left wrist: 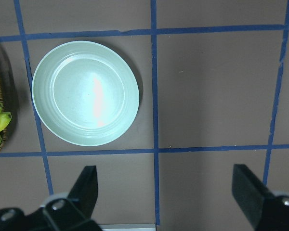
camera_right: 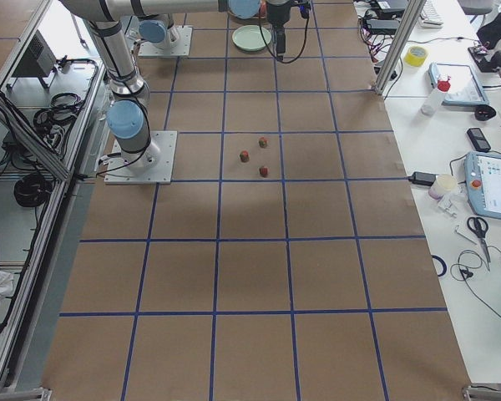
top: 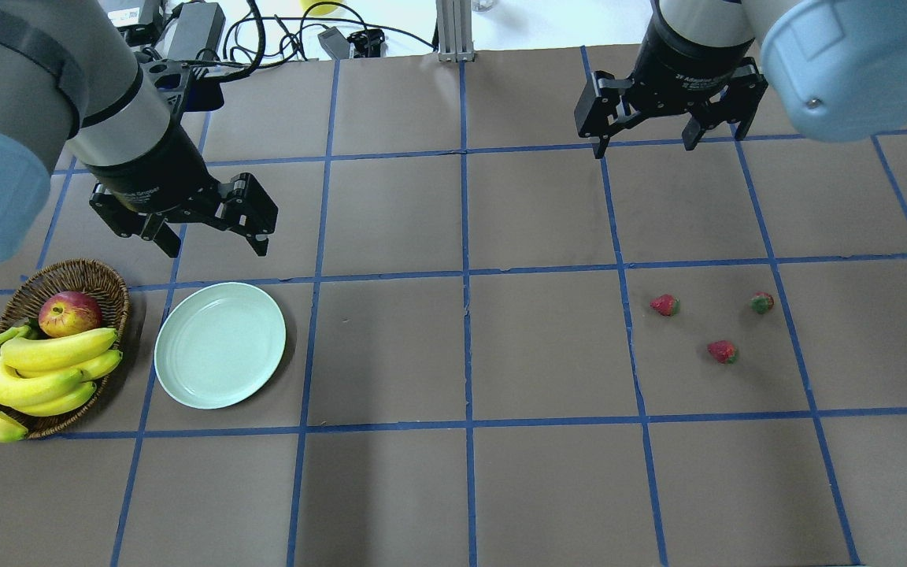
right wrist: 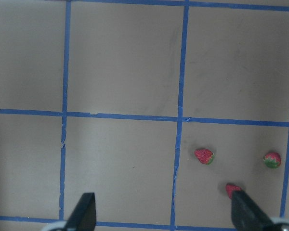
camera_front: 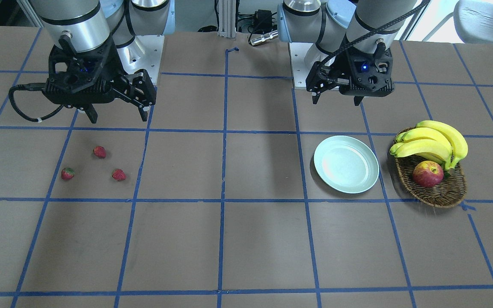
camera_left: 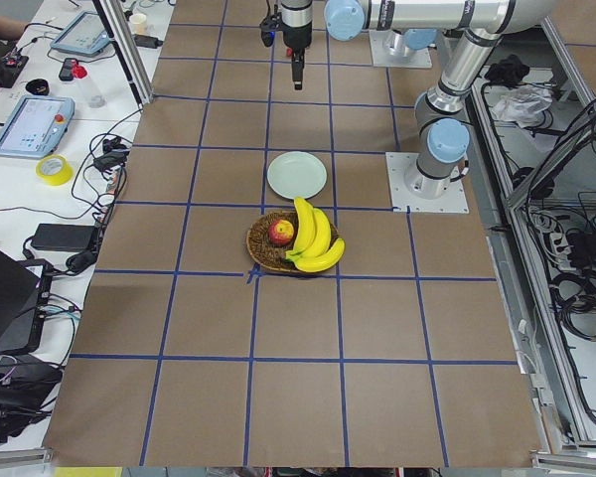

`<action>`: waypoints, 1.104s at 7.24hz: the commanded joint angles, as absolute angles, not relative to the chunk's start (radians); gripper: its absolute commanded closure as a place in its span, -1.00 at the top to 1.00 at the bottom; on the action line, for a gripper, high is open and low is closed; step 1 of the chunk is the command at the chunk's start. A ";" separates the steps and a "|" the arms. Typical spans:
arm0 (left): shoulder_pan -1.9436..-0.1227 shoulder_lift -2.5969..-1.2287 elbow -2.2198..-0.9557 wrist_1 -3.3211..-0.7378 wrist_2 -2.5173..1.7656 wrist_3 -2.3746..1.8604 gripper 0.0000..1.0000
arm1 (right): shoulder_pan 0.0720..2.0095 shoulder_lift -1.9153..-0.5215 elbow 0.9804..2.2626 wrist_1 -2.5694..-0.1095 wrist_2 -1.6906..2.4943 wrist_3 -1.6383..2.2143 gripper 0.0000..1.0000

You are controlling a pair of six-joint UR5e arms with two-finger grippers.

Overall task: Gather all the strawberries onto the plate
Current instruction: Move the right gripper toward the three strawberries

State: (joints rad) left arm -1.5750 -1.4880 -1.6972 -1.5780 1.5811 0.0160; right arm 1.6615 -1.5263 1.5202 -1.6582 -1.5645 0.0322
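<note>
Three strawberries (right wrist: pixel 203 156) in right wrist view; plate (left wrist: pixel 85 93) in left.

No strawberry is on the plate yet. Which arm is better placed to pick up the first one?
Right. The right claw, open, hangs near the three strawberries, all on its own side. The left claw hangs by the plate, far across from them.

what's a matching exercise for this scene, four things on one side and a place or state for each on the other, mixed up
Things:
1 plate
2 apple
3 strawberries
4 left tool

Places or states:
a in the basket
b open, above the table
c empty, beside the basket
d loose on the table, robot's right side

Pairs: 1-c; 2-a; 3-d; 4-b
</note>
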 commanded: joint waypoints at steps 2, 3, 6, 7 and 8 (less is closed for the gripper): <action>-1.575 -1.488 -1.698 -1.577 1.583 0.017 1.00 | 1.657 -1.523 1.517 -1.649 -1.562 0.032 1.00; -1.577 -1.488 -1.698 -1.577 1.583 0.017 1.00 | 1.645 -1.522 1.516 -1.652 -1.562 0.031 1.00; -1.577 -1.488 -1.698 -1.577 1.582 0.017 1.00 | 1.528 -1.520 1.525 -1.542 -1.560 -0.029 1.00; -1.578 -1.488 -1.698 -1.577 1.583 0.017 1.00 | 1.502 -1.510 1.566 -1.539 -1.560 -0.073 1.00; -1.578 -1.488 -1.700 -1.577 1.583 0.017 1.00 | 1.471 -1.509 1.648 -1.561 -1.559 -0.133 1.00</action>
State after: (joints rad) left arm -1.5779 -1.4880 -1.6985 -1.5769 1.5827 0.0169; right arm 1.5097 -1.5135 1.5691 -1.5505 -1.5598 -0.0661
